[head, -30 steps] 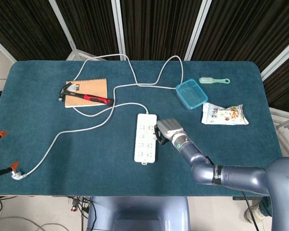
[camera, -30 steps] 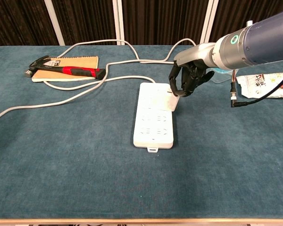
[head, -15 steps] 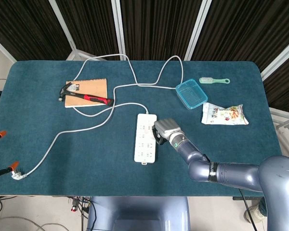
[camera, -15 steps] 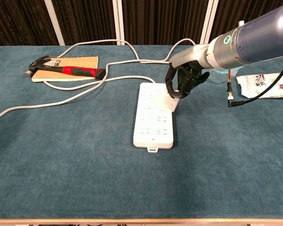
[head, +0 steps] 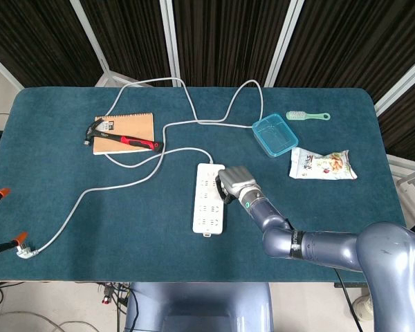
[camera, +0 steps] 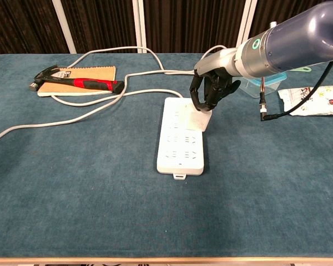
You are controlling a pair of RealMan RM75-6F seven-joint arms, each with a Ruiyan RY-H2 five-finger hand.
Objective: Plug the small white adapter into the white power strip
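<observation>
Right hand [camera: 211, 91] is over the upper right part of the white power strip [camera: 181, 139], fingers curled down and pinching the small white adapter [camera: 204, 118]. Adapter sits at the strip's right edge, near the top socket rows; can't tell whether it's seated in a socket or just touching the face. In the head view the hand [head: 235, 184] covers the adapter completely. Left hand is visible only at the left edge of the head view.

Strip lies lengthwise mid-desk [head: 124, 221], its white cable [head: 124, 181] looping back and off to the left. Hammer [head: 124, 140] rests on the notebook [head: 128, 124] at far left. Blue container [head: 274, 134], green brush [head: 307, 115] and snack bag [head: 321, 164] are far right, well apart from the strip.
</observation>
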